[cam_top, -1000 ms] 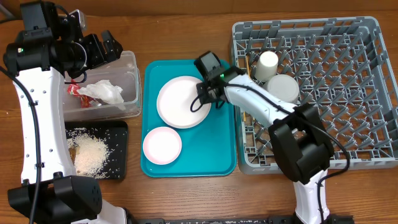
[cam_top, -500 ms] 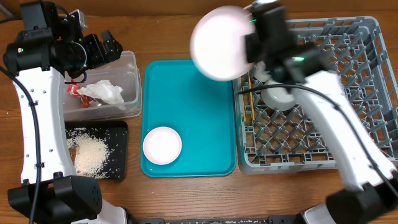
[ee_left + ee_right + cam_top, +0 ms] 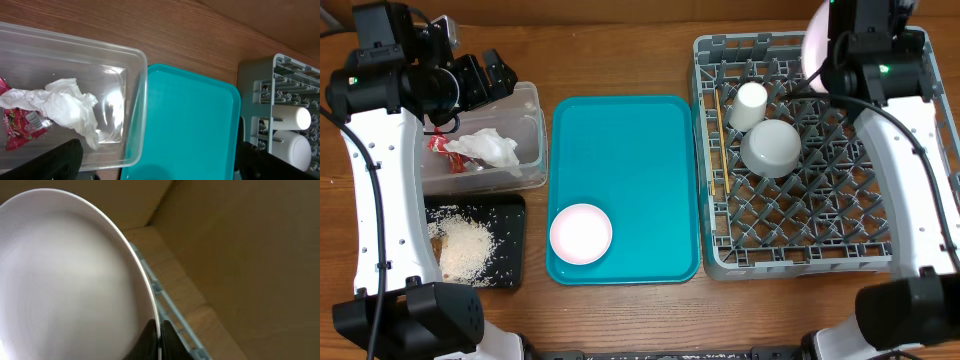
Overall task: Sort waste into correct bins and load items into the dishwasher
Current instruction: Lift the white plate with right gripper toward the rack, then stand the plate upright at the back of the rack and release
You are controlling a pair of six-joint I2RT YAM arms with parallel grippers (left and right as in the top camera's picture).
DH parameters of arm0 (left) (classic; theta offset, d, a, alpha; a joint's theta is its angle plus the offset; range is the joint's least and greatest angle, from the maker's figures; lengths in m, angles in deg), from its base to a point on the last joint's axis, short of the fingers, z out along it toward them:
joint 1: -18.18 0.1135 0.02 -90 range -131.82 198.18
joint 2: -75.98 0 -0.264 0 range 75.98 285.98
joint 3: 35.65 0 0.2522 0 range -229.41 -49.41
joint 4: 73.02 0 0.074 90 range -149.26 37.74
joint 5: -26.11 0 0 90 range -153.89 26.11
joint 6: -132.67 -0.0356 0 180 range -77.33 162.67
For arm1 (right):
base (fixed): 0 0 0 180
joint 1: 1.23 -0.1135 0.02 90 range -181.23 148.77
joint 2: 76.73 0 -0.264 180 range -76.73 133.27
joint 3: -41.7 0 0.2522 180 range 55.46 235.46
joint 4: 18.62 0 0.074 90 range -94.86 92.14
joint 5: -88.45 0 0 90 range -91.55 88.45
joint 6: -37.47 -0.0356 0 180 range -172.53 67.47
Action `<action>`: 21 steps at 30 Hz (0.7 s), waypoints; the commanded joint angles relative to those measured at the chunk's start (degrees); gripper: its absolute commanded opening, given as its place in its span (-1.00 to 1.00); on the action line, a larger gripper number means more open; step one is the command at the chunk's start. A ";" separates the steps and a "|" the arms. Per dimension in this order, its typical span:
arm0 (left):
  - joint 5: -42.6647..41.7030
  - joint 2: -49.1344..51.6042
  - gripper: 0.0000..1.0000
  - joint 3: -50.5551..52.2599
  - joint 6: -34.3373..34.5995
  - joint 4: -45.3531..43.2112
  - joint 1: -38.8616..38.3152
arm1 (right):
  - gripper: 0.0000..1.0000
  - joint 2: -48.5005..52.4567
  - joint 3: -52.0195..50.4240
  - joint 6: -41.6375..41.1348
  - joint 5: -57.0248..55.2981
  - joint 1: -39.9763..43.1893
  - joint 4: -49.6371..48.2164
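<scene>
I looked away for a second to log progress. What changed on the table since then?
The right end effector, shut on the plate, lifted it off the tray and carried it rightward, above the rack's far corner, tilted on edge. Unchanged: small bowl on the tray, cup and bowl in the rack, left end effector open over the tub.

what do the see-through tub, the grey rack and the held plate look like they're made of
Tub: clear glossy plastic; the tray shows through its wall.
Dish rack: matte grey moulded plastic, judging by its lattice and pegs.
Plate: smooth, pale, thin-rimmed with a soft sheen; ceramic or melamine, can't tell.
</scene>
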 commanded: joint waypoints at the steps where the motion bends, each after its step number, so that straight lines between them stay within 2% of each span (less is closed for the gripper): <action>1: 0.57 0.11 1.00 -1.01 1.16 -0.22 -0.02 | -0.92 2.23 0.63 0.85 -8.76 -0.22 -0.50; 21: 0.57 0.11 1.00 -1.01 1.16 -0.24 -0.02 | -0.92 13.79 0.57 1.77 -9.49 -7.78 1.81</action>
